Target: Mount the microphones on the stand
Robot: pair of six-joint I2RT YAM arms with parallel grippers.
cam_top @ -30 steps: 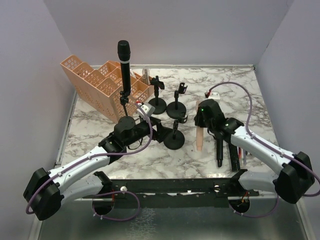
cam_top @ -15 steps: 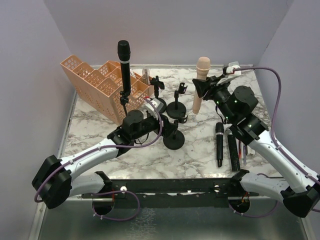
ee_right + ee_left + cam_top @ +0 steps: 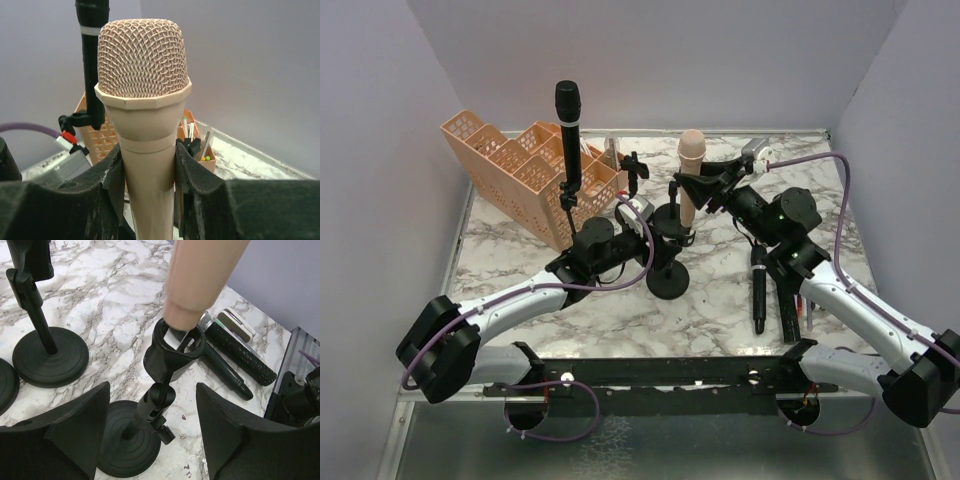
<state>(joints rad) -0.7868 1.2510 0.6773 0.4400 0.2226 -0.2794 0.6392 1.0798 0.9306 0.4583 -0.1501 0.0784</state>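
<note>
Right claw (image 3: 705, 188) is clamped on the pink microphone (image 3: 691, 175), pinching the handle just under the mesh head. The mic is upright over the middle of the surface (image 3: 520, 260). Its butt end is right at the mouth of the clip (image 3: 175, 347) on the near stand (image 3: 668, 280). From my left wrist it looks perched on the ring's rim, a touch off to one side, not down inside.

Left claw (image 3: 152, 390) is wide open, one finger either side of that stand's stem, gripping nothing that I can see.

So this is the insertion step for mic number two. One black microphone (image 3: 568, 120) already stands in its clip at the far left, by the orange basket (image 3: 520, 170). Two more microphones (image 3: 758, 290) lie flat on the near right.

Next, I reckon, the left claw closes on the stem to steady the stand. The right claw then centres the butt over the ring and presses straight down. Push off-centre and that stand could tip.
</note>
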